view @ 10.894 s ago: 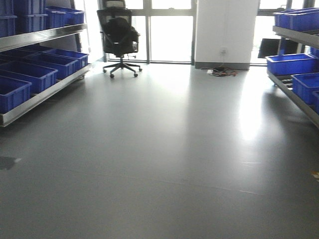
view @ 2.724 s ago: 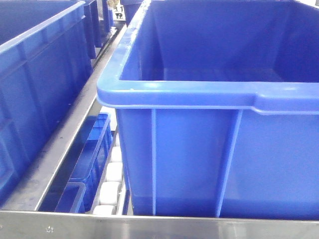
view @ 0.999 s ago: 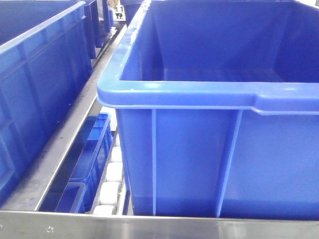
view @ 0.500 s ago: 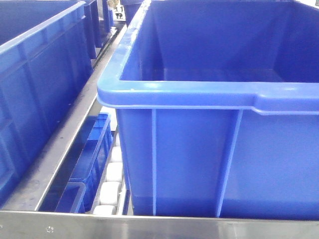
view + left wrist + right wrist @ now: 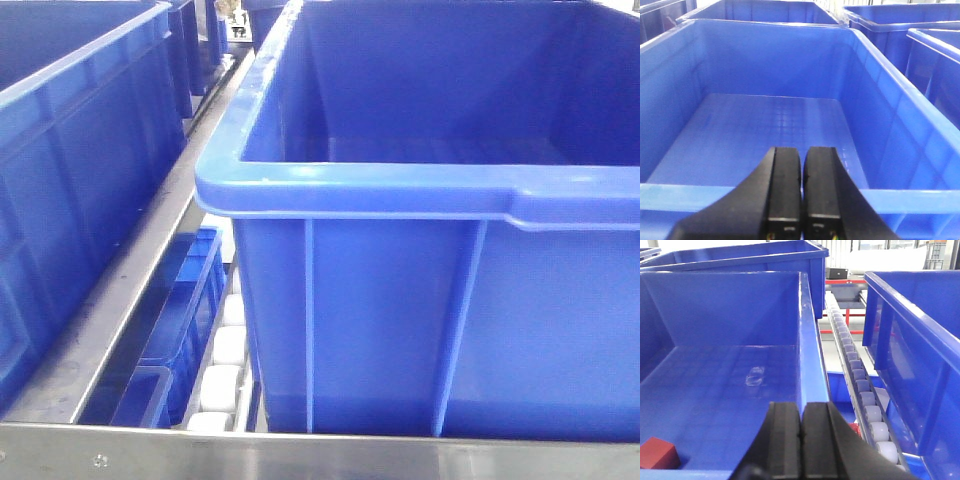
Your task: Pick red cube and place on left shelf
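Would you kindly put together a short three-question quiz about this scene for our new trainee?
1. True or false: the small red cube lies inside a large blue plastic crate in the right wrist view.
2. Multiple choice: the crate ahead of the left gripper holds A) a red cube, B) nothing visible, C) white rollers.
3. Fill in: beside the crate, the right wrist view shows a row of small white ___ on the silver steel shelf.

Key:
1. True; it sits in the near left corner.
2. B.
3. Rollers.

Both the left gripper and the right gripper are closed and empty.
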Available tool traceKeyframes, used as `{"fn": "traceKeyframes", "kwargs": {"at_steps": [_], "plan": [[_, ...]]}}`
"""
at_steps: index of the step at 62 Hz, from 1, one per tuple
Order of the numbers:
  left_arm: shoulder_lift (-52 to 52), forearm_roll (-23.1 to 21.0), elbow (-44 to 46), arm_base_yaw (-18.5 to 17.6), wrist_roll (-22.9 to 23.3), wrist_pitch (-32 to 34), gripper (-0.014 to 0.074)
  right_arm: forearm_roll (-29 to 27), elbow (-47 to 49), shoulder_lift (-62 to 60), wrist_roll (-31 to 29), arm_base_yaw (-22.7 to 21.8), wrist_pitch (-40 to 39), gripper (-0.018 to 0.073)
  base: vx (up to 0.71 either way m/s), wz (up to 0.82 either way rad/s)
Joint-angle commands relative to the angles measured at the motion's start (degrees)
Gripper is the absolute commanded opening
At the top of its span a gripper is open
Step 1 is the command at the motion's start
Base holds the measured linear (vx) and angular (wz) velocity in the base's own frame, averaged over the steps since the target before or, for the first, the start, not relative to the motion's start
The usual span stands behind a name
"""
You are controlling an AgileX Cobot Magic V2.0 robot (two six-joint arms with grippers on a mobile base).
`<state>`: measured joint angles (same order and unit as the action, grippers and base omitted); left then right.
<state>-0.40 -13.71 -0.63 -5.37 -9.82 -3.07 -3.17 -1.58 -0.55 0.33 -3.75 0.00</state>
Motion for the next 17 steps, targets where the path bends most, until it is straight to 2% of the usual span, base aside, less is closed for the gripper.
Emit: {"fn": "traceKeyframes", "kwargs": {"at_steps": [1,17], "plan": [[-0.73,-0.08,-1.36,-0.39,0.01,4.86,0.0102,0.18,1.31,-1.07,0.03,-0.29,-4.05,0.0057,0.00,0.00],[-0.73,-0.08,-1.36,-0.39,0.01,4.86,0.0102,0.18,1.31,-1.07,0.03,-0.29,-4.05,0.0057,0.00,0.00]]}}
